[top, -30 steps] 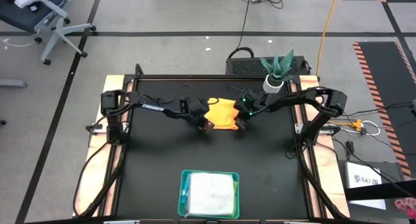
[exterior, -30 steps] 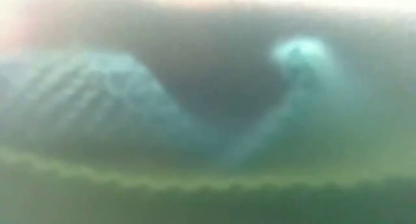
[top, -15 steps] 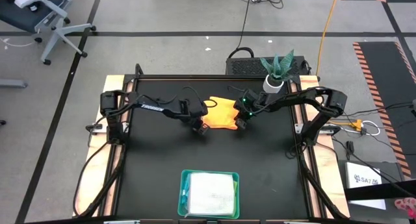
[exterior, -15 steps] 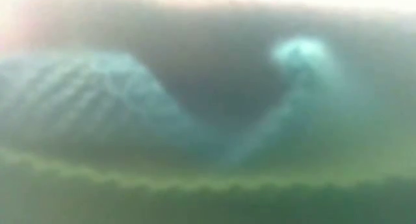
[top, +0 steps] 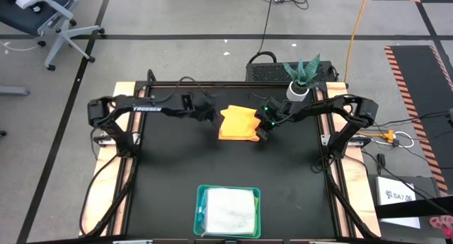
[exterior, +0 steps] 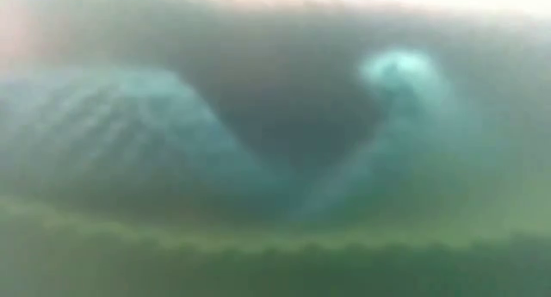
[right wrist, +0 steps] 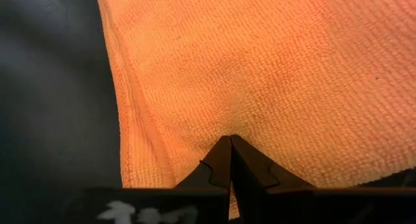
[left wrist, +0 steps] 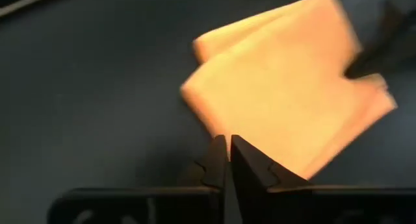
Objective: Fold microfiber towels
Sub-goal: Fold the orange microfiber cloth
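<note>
yellow-orange towel (top: 238, 124): folded, table centre-rear | right gripper (top: 262, 136): clenched on its near-right edge | left gripper (left wrist: 227, 160): fingers together, empty, beside towel | teal tray (top: 200, 217): front, grey-white towel (top: 228, 212) topmost | est. nearly done, orange one left to stack

High view looks down at a slant on the whole table (top: 177, 166). Both wrist views sit close over the yellow-orange towel (left wrist: 292, 87). Low view blurred.

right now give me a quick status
Left end effector shut, clear of orange towel. Right end effector shut, pressing towel edge. Nothing blocking.
</note>
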Robot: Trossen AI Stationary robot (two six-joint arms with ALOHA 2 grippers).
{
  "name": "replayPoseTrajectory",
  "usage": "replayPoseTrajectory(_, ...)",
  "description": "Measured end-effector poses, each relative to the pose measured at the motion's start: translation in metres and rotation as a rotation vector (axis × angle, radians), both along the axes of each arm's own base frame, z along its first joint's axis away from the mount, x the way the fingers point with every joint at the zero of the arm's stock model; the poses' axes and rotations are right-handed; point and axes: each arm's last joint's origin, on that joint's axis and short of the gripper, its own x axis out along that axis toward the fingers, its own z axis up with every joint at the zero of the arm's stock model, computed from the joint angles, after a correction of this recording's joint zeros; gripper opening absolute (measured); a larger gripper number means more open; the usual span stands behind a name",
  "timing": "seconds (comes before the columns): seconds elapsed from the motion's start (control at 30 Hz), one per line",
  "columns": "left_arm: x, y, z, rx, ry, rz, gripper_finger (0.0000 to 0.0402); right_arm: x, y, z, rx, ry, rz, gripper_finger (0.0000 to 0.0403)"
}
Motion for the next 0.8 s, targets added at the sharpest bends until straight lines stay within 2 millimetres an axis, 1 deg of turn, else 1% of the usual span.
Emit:
replayPoseTrajectory(0.17,0.000,0.027,-0.015,-0.110,-0.040,-0.077,0.0052,-0.005,0.004,0.008,0.063,0.000,-0.021,0.0013)
replayPoseTrajectory(0.27,0.005,0.042,-0.023,-0.142,-0.111,-0.103,0.0068,-0.009,0.007,0.020,0.067,-0.011,-0.034,0.0033)
replayPoseTrajectory(0.37,0.011,0.052,-0.028,-0.181,-0.208,-0.149,0.0081,-0.013,0.008,0.032,0.063,-0.038,-0.056,0.0057)
replayPoseTrajectory(0.47,0.014,0.057,-0.032,-0.209,-0.257,-0.184,0.0085,-0.014,0.009,0.043,0.063,-0.082,-0.082,0.0082)
replayPoseTrajectory(0.57,0.014,0.059,-0.041,-0.239,-0.227,-0.179,0.0085,-0.016,0.010,0.051,0.065,-0.108,-0.104,0.0101)
replayPoseTrajectory(0.63,0.016,0.060,-0.048,-0.254,-0.221,-0.187,0.0086,-0.017,0.009,0.053,0.046,-0.106,-0.117,0.0109)
replayPoseTrajectory(0.8,0.019,0.061,-0.056,-0.260,-0.226,-0.196,0.0086,-0.017,0.009,0.052,0.046,-0.105,-0.119,0.0116)
